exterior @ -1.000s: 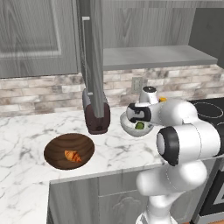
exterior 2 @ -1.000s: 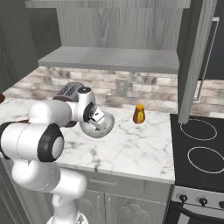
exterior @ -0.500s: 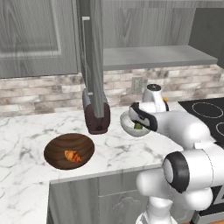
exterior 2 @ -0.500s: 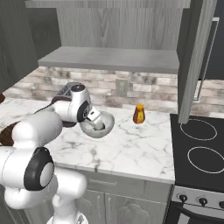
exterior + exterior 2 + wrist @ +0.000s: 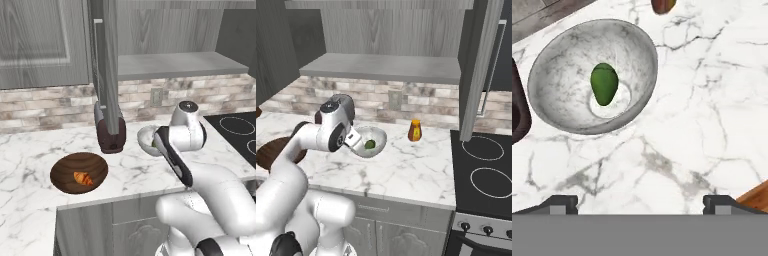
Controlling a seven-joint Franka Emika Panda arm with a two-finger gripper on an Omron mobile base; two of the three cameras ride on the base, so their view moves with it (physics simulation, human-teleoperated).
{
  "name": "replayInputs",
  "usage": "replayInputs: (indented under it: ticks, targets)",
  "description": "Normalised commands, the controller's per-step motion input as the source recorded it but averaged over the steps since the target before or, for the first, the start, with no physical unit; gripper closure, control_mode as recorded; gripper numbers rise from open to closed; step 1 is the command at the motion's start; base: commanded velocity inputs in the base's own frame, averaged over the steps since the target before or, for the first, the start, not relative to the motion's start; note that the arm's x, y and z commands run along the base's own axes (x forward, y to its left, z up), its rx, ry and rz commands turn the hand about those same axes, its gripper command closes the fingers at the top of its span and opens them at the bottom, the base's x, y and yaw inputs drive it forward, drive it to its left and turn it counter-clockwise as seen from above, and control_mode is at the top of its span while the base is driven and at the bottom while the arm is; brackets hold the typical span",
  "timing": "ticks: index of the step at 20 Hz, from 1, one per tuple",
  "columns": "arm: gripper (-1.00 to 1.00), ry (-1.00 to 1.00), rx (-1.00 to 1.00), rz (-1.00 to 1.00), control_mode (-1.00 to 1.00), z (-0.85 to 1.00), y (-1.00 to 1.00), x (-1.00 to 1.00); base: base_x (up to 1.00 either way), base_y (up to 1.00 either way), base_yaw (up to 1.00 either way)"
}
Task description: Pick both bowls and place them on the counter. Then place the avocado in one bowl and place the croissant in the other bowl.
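Change: since the earlier frames the arm has been swung back and lower over the surface, with the elbow now stretched toward the cameras; both bowls have stayed put.
Writing: no brand, label or lettering can be read on anything.
Grey bowl (image 5: 592, 75): pale marbled stone look, round and wide, seated on the surface just beside the dark appliance (image 5: 111, 132).
Avocado (image 5: 604, 83): smooth dark green oval, lying inside the grey bowl, near its middle.
Wood bowl (image 5: 79, 173): dark brown with ring grain, set on the surface well apart from the grey bowl, toward the front edge.
Croissant (image 5: 83, 178): orange-brown ridged crescent, resting inside the wood bowl.
Surface (image 5: 421, 170): white marble with grey veins, over grey cabinet fronts.
Bottle (image 5: 415, 131): small, orange, upright near the brick backsplash.
Arm pose: the wrist is bent beside the grey bowl, with the hand camera looking down on the bowl and the marble.
Fingers (image 5: 639, 204): spread wide apart, nothing held between them; the two dark tips are seen over bare marble, clear of the grey bowl.
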Motion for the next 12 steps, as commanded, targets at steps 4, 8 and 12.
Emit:
replayInputs:
  ticks: [4, 8, 12]
  targets:
    - [-1.00, -0.06, -0.01, 0.00, -1.00, 0.31, 0.06, -0.80, 0.00, 0.00, 0.00]
    - [-1.00, -0.07, -0.02, 0.00, -1.00, 0.48, 0.04, -0.70, 0.00, 0.00, 0.00]
    - [-1.00, -0.06, -0.02, 0.00, -1.00, 0.45, 0.03, -0.68, 0.00, 0.00, 0.00]
